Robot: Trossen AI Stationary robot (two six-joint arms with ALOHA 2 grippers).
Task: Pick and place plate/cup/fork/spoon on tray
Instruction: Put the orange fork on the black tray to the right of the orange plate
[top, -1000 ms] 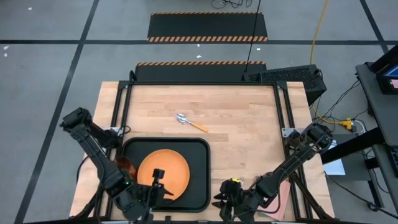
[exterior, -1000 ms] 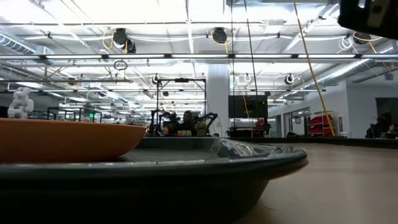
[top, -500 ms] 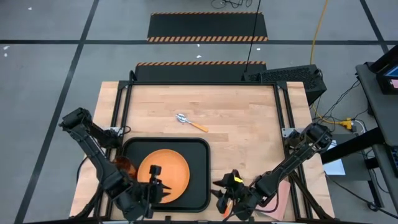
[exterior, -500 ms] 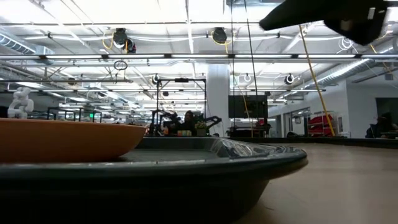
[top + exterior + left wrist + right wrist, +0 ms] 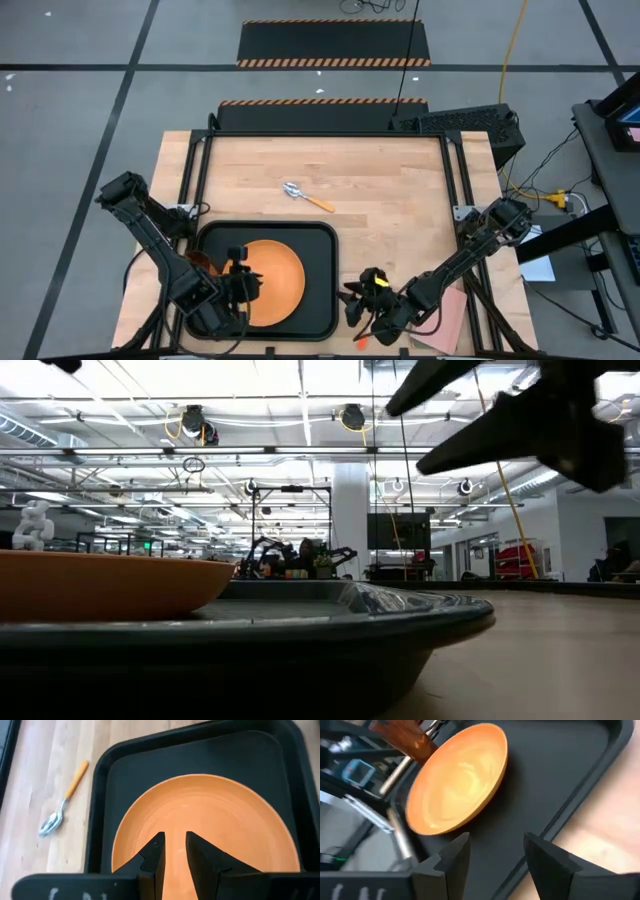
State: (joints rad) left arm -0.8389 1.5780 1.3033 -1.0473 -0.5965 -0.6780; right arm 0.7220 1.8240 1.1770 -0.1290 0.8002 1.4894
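Tray (image 5: 325,240), black and rimmed, sits at the bench's near edge toward the left corner, with the orange plate (image 5: 275,280) lying flat inside it. The amber cup (image 5: 199,265) stands at the tray's left edge. The spoon (image 5: 305,196) lies alone on bare wood near the bench's middle, just beyond the tray's back right corner. The left gripper (image 5: 240,272) hovers over the plate's left side, fingers (image 5: 153,857) nearly together. The right gripper (image 5: 356,305) hangs just beside the tray's right edge, fingers (image 5: 455,855) spread apart, holding nothing.
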